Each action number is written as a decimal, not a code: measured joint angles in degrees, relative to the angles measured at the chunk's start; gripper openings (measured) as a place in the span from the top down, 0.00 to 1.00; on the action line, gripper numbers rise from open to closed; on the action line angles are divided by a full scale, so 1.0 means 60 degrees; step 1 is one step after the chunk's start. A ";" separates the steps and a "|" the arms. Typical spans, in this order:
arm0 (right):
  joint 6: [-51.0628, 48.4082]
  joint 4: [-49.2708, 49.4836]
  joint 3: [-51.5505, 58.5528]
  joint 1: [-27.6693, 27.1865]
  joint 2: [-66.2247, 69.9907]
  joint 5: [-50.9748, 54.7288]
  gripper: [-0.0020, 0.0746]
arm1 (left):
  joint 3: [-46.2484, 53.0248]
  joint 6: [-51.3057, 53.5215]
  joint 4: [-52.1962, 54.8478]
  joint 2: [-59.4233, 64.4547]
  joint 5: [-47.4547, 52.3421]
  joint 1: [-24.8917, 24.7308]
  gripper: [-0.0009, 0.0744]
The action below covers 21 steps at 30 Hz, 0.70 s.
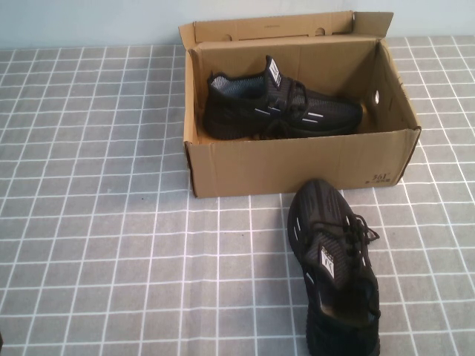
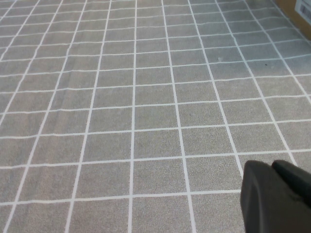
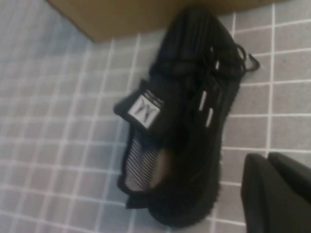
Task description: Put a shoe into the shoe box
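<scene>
Both hands are sitting closed and empty: my left hand [image 2: 279, 196] is hovering over bare gridded surface [image 1: 96, 222], my right hand [image 3: 279, 191] is hanging just beside the twin sneaker [image 1: 335, 267]. That sneaker is lying at five o'clock on the surface, toe near the shoe box [image 1: 297, 167]. At twelve o'clock, the shoe [image 1: 282, 107] is resting inside the open box, toe pointing toward three o'clock.

High cam sits raised on the robot's side, tilted down toward 12 o'clock at the shoe box [image 1: 297, 159]. Right wrist cam hangs close over the outside sneaker [image 3: 180, 121], sharing it with high. Left wrist cam faces mostly bare grid cloth [image 2: 136, 111].
</scene>
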 joint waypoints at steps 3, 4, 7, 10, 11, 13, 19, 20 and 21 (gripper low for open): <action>-0.0907 -0.0387 -0.1195 0.0000 0.1565 0.0666 0.99 | 0.0000 0.0000 0.0000 0.0000 0.0000 0.0000 0.99; -0.1185 -0.0432 -0.1606 0.0000 0.2086 0.0796 0.99 | 0.0000 0.0000 0.0000 0.0000 0.0000 0.0000 0.99; -0.1718 -0.0581 -0.2731 0.0161 0.3452 0.0912 0.99 | 0.0000 0.0000 0.0000 0.0000 0.0000 0.0000 0.99; -0.1860 -0.0751 -0.3536 0.0695 0.4658 0.0717 0.99 | 0.0000 0.0000 0.0000 0.0000 0.0000 0.0000 0.99; -0.1882 -0.0799 -0.3741 0.0962 0.4943 0.0646 0.99 | 0.0000 0.0000 0.0000 0.0000 0.0000 0.0000 0.99; -0.2042 -0.0968 -0.4261 0.1613 0.5594 0.0542 0.99 | 0.0000 0.0000 0.0000 0.0000 0.0000 0.0000 0.99; -0.3655 -0.1646 -0.5667 0.3769 0.6891 0.1217 0.99 | 0.0000 0.0000 0.0000 0.0000 0.0000 0.0000 0.99; -0.3834 -0.1728 -0.5805 0.4055 0.7000 0.1367 0.99 | 0.0000 0.0000 0.0000 0.0000 0.0000 0.0000 0.99; -0.3998 -0.1857 -0.5950 0.4390 0.7113 0.1523 0.99 | 0.0000 0.0000 0.0000 0.0000 0.0000 0.0000 0.99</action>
